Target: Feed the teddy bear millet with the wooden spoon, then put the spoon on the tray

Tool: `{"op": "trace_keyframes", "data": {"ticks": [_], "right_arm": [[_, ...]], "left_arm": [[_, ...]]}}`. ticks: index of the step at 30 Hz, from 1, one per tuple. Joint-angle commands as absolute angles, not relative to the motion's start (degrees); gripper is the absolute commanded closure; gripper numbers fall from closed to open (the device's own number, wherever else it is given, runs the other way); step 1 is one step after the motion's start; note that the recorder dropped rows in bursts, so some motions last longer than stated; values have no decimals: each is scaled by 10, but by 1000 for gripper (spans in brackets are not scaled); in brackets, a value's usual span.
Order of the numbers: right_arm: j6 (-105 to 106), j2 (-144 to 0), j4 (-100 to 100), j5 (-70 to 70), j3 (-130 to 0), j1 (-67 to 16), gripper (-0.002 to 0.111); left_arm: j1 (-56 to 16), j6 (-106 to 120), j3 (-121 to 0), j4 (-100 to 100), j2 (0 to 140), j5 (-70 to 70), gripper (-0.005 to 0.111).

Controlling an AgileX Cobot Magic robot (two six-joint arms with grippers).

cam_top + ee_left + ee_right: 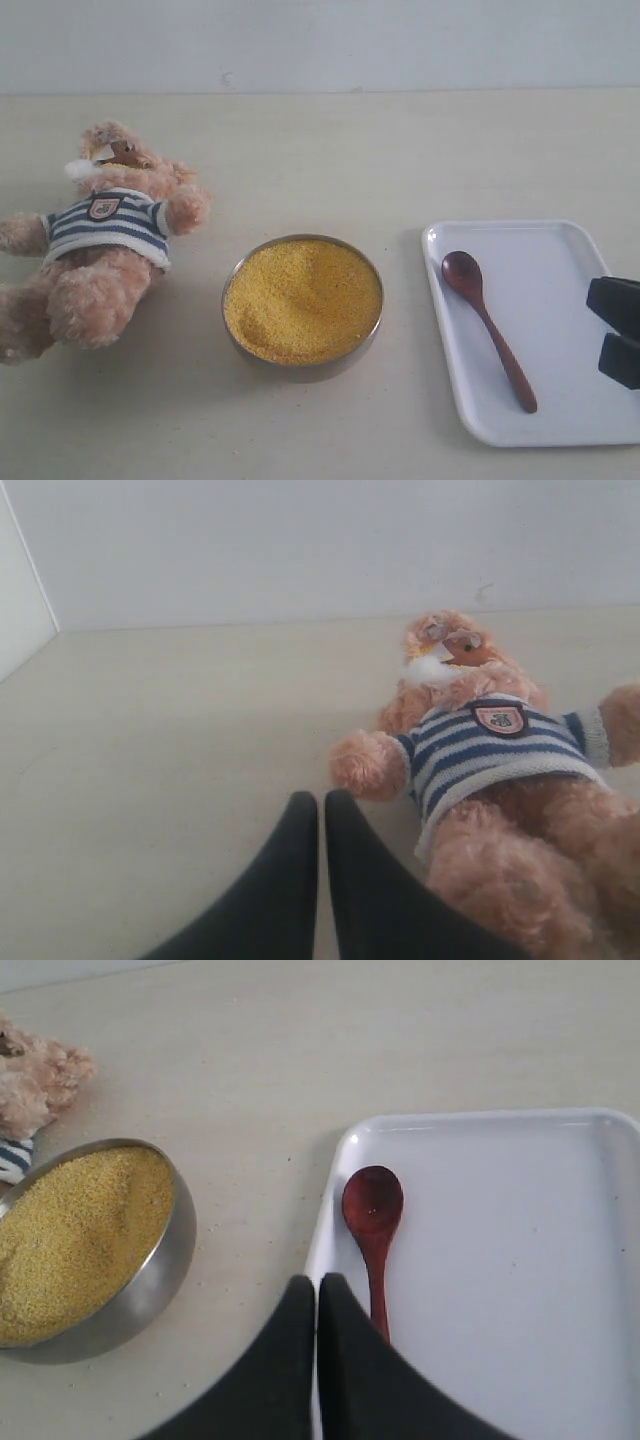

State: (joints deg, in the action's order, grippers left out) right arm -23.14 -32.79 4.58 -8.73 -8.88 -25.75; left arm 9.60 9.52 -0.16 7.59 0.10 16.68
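One white tray [560, 270] lies nearest, at the right of the table [330, 160], and on it rests the single wooden spoon [488, 325]. It lies flat near the tray's left rim, oval bowl toward the far side and handle slanting back toward the near edge. The right gripper [317, 1278] hangs over the tray's right part. Its two dark fingers are pressed together with only a thin line between them, and they grip nothing.

Just left of the tray, not touching it, stands one round metal bowl [300, 370] heaped with yellow millet [300, 298].

Farther left and back, a little apart from the bowl, one teddy bear [105, 235] in a striped shirt lies on its back, head toward the wall. The left gripper [320, 795] hovers beside the bear's arm, fingers likewise pressed together and empty.
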Motion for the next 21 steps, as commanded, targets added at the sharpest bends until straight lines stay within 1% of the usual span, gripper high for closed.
{"op": "trace_keyframes", "data": {"ticks": [1,5,8,13,16,21], "right_arm": [[-183,-326,58,-53,-87,-258,109],[-125,-325,59,-39,-87,-244,109],[-103,-296,59,-75,-87,-204,109],[-29,-206,57,-125,-87,-134,109],[0,-150,52,-167,-87,-107,109],[20,-99,42,-212,-87,-95,109]], "left_arm": [[97,98,0,82,0,168,102],[97,98,0,82,0,168,102],[97,98,0,82,0,168,102],[97,98,0,82,0,168,102],[97,98,0,82,0,168,102],[97,98,0,82,0,168,102]]}}
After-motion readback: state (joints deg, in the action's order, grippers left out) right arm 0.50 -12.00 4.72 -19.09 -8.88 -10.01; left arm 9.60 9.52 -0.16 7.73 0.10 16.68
